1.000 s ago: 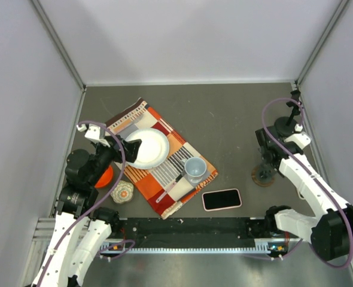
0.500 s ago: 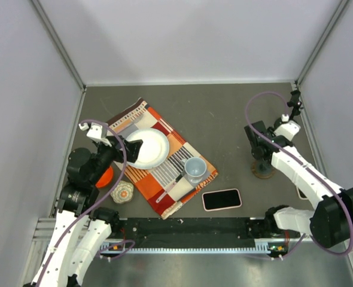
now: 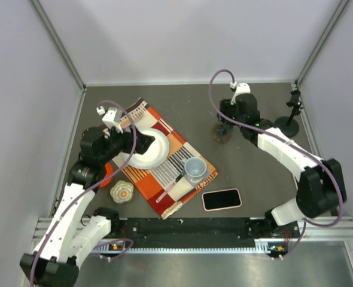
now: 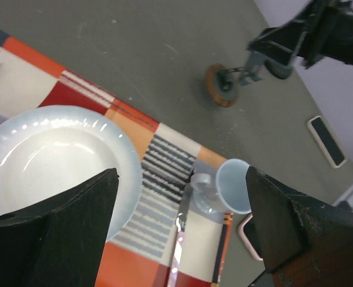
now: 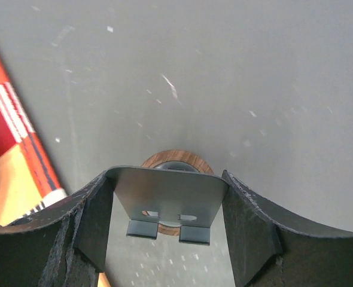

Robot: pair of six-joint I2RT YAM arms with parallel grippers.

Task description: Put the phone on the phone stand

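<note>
White walls enclose a dark grey table (image 3: pixel 188 101), and the task is judged to be at an early stage. An orange patchwork cloth (image 3: pixel 177 156) bearing a round white plate (image 3: pixel 151 150) is spread on the left. The left gripper (image 4: pixel 181 197) is held above it, jaws wide apart and gripping nothing. The flat black phone in a pink case (image 3: pixel 221 199) lies untouched on the bare table near the front edge. The small metal phone stand on a round wooden base (image 3: pixel 222 134) is clamped between the jaws of the right gripper (image 5: pixel 166 179), well apart from the phone. 2 steps are judged to remain: releasing the stand, then lifting the phone onto it.
</note>
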